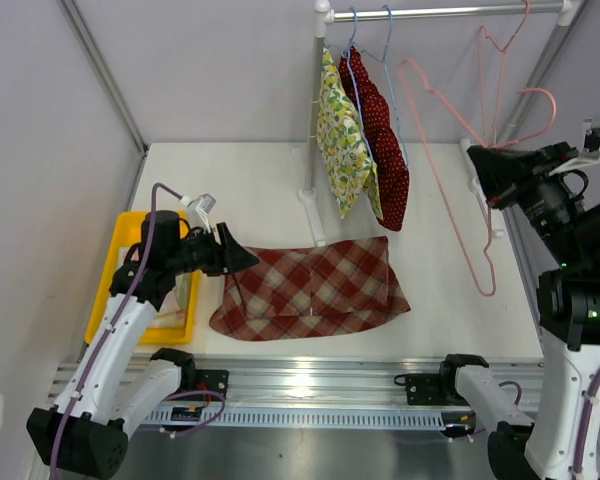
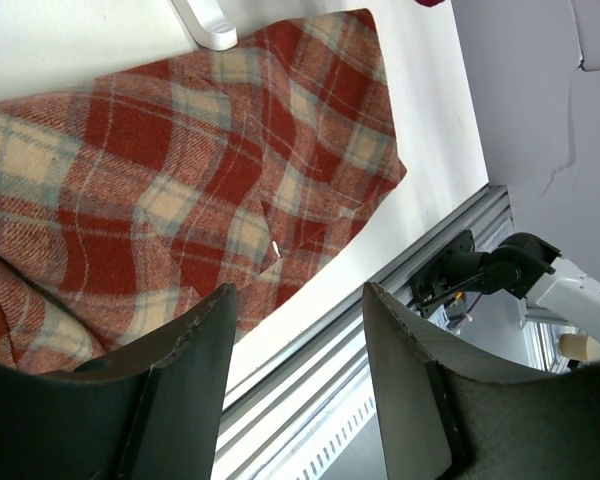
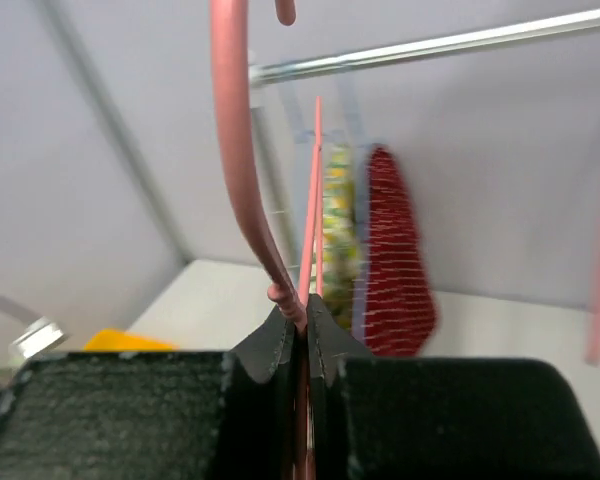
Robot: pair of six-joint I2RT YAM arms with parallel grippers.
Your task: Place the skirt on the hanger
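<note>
The red plaid skirt (image 1: 310, 290) lies flat on the white table; the left wrist view shows it spread below the fingers (image 2: 180, 180). My left gripper (image 1: 242, 260) is open and empty, well above the skirt's left edge, and in its wrist view (image 2: 298, 340) the jaws stand wide apart. My right gripper (image 1: 487, 167) is shut on a pink wire hanger (image 1: 434, 165) and holds it off the rail at the right. In the right wrist view the fingertips (image 3: 305, 325) pinch the hanger's wire (image 3: 242, 150) just below its hook.
A metal rail (image 1: 440, 12) at the back carries a yellow garment (image 1: 338, 140) and a red dotted one (image 1: 385, 150) on blue hangers, plus another pink hanger (image 1: 485, 45). The rack's white foot (image 1: 315, 215) touches the skirt's far edge. A yellow tray (image 1: 130, 240) sits far left.
</note>
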